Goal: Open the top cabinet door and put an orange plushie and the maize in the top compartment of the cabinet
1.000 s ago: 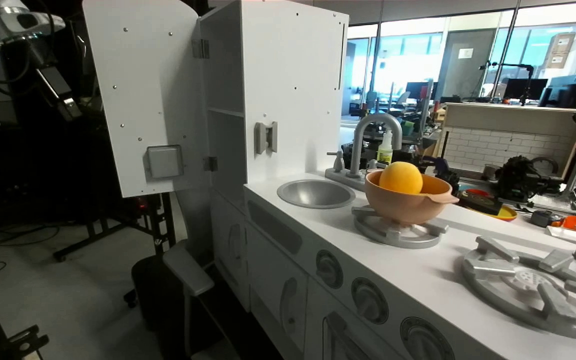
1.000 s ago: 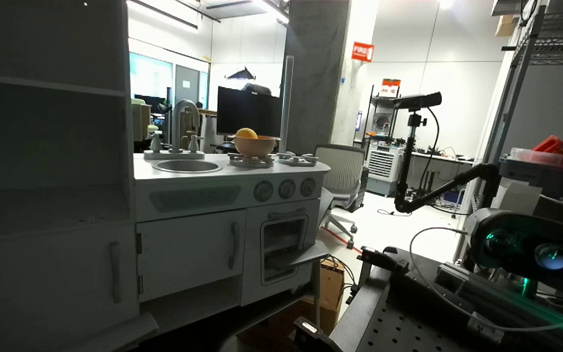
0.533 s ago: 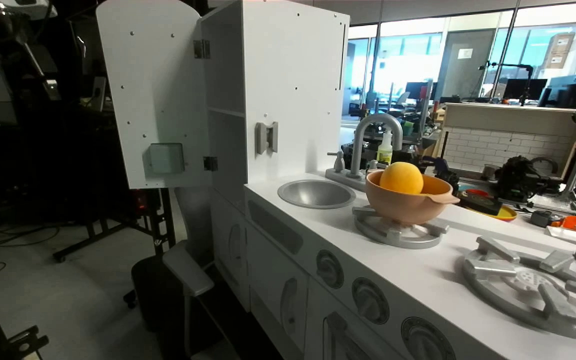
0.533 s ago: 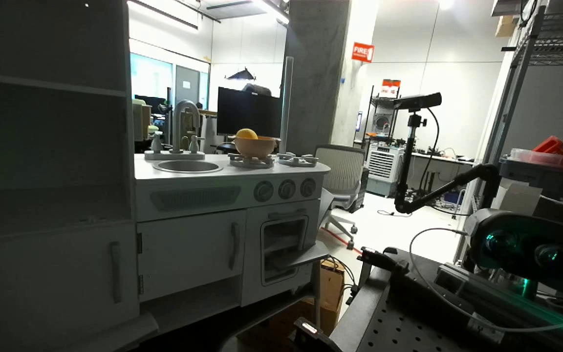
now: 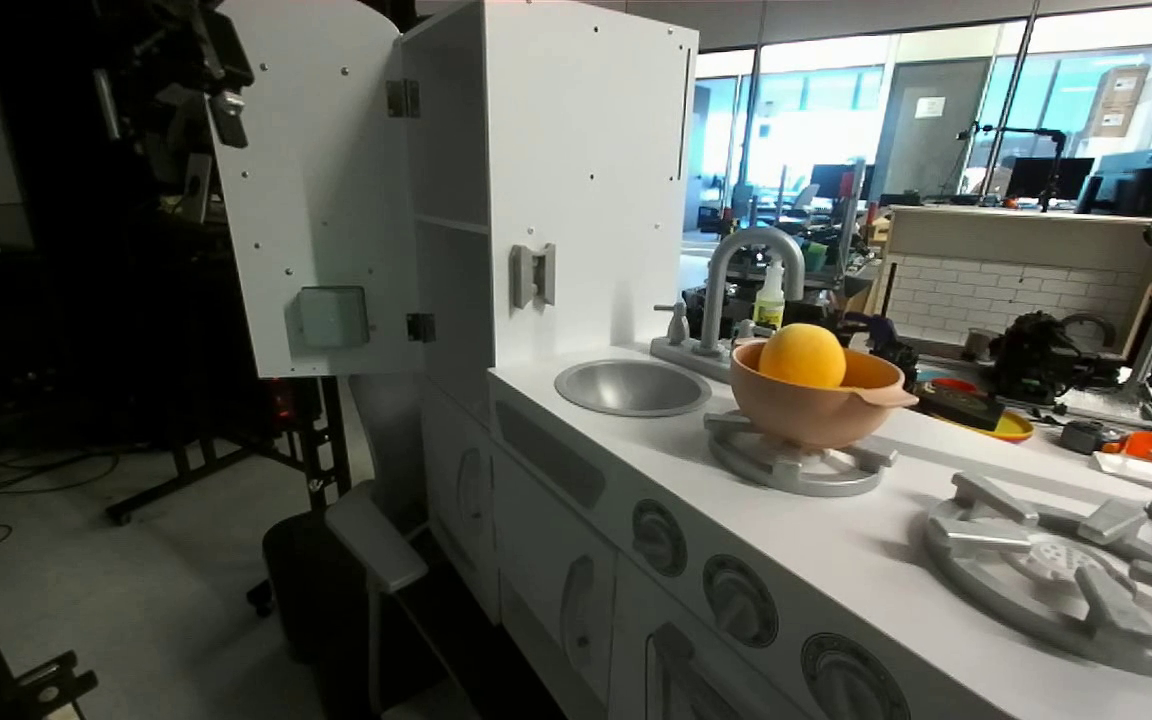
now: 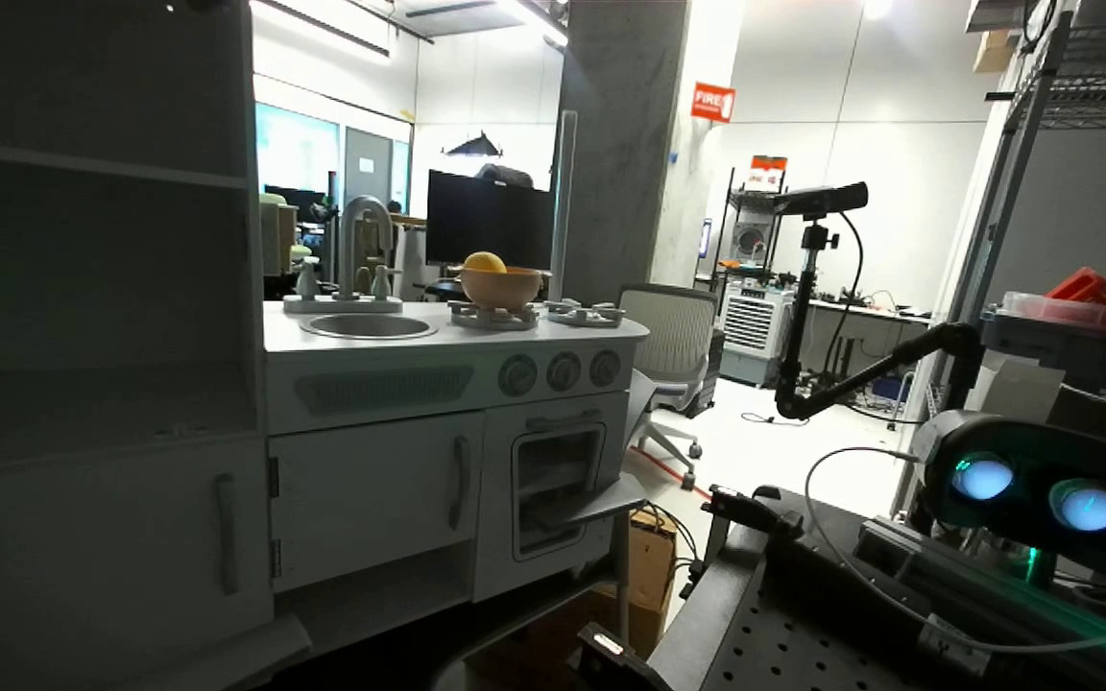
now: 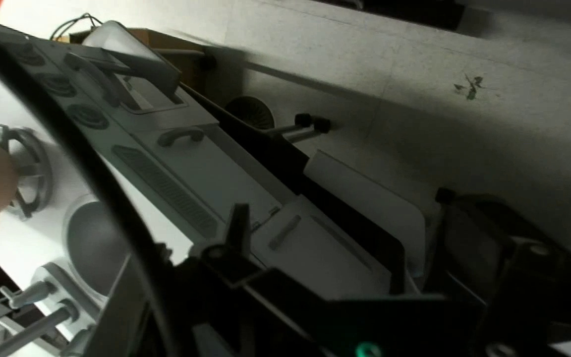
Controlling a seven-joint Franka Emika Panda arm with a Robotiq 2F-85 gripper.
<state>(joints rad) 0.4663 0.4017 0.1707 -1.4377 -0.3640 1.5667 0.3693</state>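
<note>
The door-opening step looks finished: in an exterior view the top cabinet door (image 5: 321,200) hangs swung wide on its hinges (image 5: 404,98), leaving the top compartment of the cabinet (image 5: 448,140) uncovered. For the orange plushie (image 5: 803,356), loading seems to lie ahead: it sits in the tan bowl (image 5: 801,415), its upper part rising above the rim; the bowl stands on the burner (image 5: 806,487) beside the sink (image 5: 633,388), well apart from the compartment. The maize shows in none of the views, so its half of the task cannot be judged. The gripper (image 5: 226,88) shows against the door's free edge, near the top, its jaws spread and nothing pinched between them; the corner is so dark that whether it touches the door is hard to tell. The next move probably calls for drawing clear of the door without swinging it back, then reaching across the sink to lift the plushie out of the bowl. After that comes the carry to the compartment.
</note>
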